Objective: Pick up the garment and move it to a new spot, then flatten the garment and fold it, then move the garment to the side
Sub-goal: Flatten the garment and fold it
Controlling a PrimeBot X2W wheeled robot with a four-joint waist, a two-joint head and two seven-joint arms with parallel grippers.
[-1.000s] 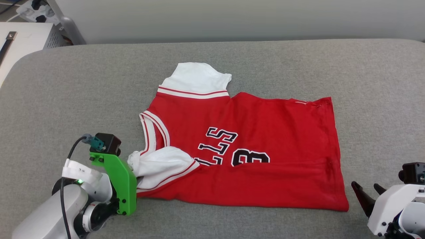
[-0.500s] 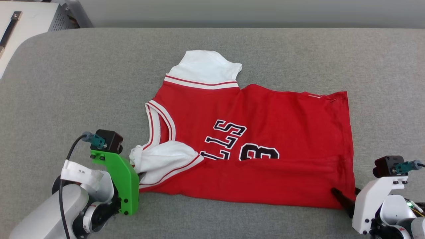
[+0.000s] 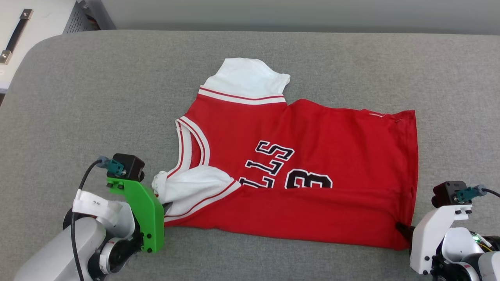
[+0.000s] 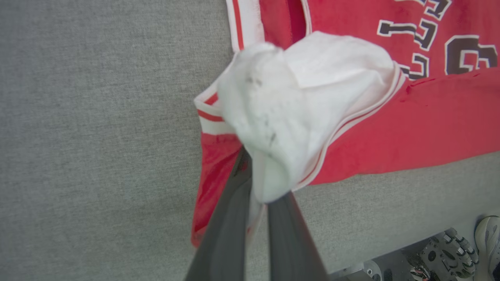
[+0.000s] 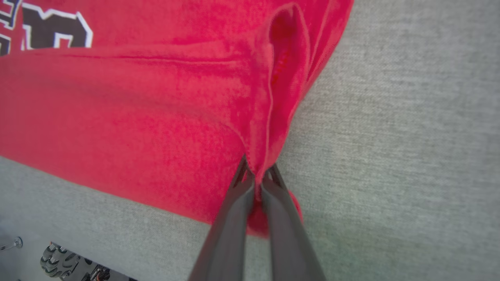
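Both pairs of fingers are pinching the shirt's near edge.
Left fingers [image 4: 230, 218] are clamping the bunched white sleeve [image 4: 312, 86], and right fingers [image 5: 234, 218] are nipping the red hem corner [image 5: 269, 156]. The shirt [image 3: 312, 156] is lying part-folded mid-table [image 3: 97, 97]. That thin hem pinch is risking a slip, and uneven lifting a skewed fold. Bare table is lying open beyond and on both sides, with its near edge running close.

Green bracket [image 3: 146, 216], white bracket [image 3: 429, 238]
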